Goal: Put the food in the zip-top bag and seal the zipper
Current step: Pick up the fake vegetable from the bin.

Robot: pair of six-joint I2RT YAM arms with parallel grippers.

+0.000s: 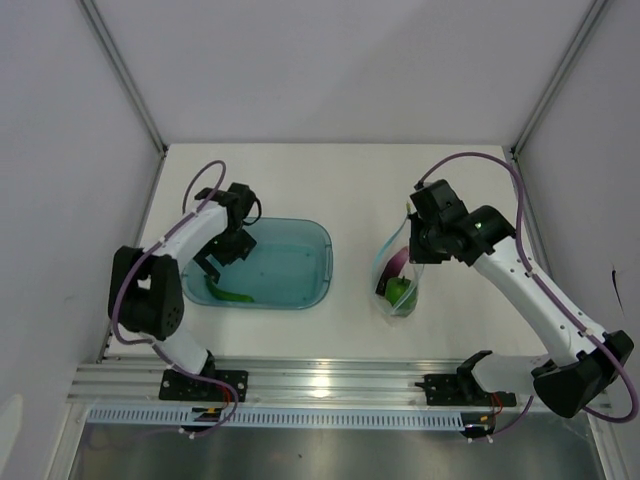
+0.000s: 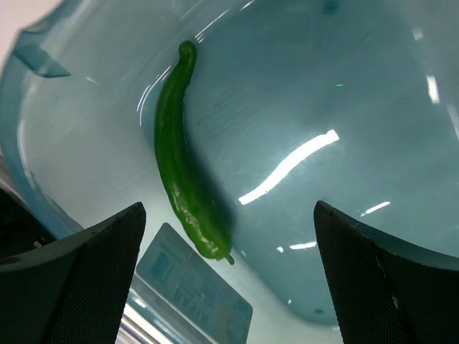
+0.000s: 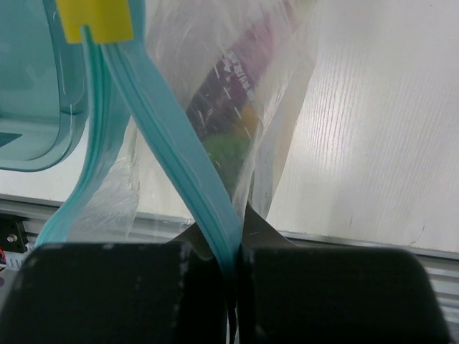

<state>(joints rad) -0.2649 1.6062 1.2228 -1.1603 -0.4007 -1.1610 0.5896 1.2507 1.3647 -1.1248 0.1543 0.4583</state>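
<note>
Right gripper [image 3: 233, 249]: fingers clamped shut on the zipper [image 3: 179, 136], holding the zip-top bag [image 3: 215, 43] by that strip, on the table near the tray's right side.
Bag contents: purple piece [image 3: 229, 79] above a rounded green piece [image 3: 229, 154]. There may be an orange item between them, but the crinkled plastic blurs it.
Zipper tracks: parted, unsealed.
Left gripper [image 2: 228, 208]: fingers spread wide, empty, poised over the long green vegetable [image 2: 179, 165] lying in the teal tray [image 2: 358, 107].
Outstanding: vegetable into bag, zipper closed.

Top: high, looks down on whole surface [image 1: 360, 180]. Left wrist: close over tray [image 2: 358, 86]. Right wrist: close at bag [image 3: 237, 72]. Top sees both too.
</note>
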